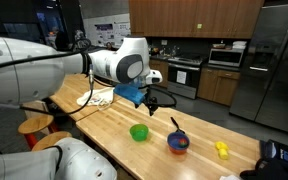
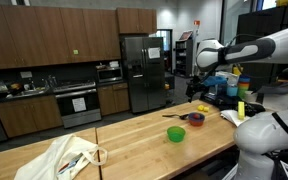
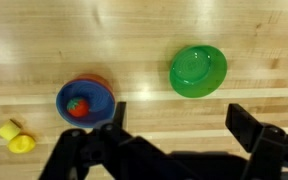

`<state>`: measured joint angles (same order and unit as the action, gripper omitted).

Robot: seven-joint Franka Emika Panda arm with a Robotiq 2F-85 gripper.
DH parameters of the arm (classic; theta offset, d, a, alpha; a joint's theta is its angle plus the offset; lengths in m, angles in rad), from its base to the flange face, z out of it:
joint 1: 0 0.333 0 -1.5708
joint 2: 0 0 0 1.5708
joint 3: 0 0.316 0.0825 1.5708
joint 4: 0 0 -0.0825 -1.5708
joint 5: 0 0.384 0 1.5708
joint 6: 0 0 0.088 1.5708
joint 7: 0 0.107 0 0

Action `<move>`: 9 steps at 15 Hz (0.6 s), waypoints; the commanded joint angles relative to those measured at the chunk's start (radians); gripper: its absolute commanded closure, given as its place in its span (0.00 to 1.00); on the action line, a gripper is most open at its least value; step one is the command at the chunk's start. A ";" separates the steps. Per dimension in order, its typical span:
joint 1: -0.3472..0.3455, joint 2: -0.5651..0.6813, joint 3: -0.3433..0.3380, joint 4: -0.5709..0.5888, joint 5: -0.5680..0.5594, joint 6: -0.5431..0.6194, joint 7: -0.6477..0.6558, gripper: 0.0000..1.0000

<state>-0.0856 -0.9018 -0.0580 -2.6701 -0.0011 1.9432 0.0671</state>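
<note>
Wooden table [image 3: 134,40], green bowl [image 3: 198,70] beside blue bowl [image 3: 85,101], yellow object [image 3: 16,138] apart, gripper [image 3: 176,125] spread wide above them

Wrist view: black tool [image 3: 176,118] cut off by btm edge, only finger ends show. Small red thing [image 3: 77,105] in round blue bowl [image 3: 102,97] is a toy strawberry; small yellow object [image 3: 16,140] too blurred to ID.

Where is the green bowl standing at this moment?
The green bowl stands on the wooden table, in the upper right of the wrist view, to the right of the blue bowl and apart from it.
</note>
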 commanded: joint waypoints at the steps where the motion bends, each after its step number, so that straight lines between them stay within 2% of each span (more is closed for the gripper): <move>1: -0.010 0.108 0.016 0.103 0.016 0.049 0.046 0.00; 6: -0.022 0.230 0.046 0.200 0.011 0.125 0.133 0.00; 9: -0.017 0.256 0.082 0.199 -0.004 0.147 0.167 0.00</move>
<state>-0.0943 -0.6927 -0.0146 -2.4965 0.0030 2.0767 0.1921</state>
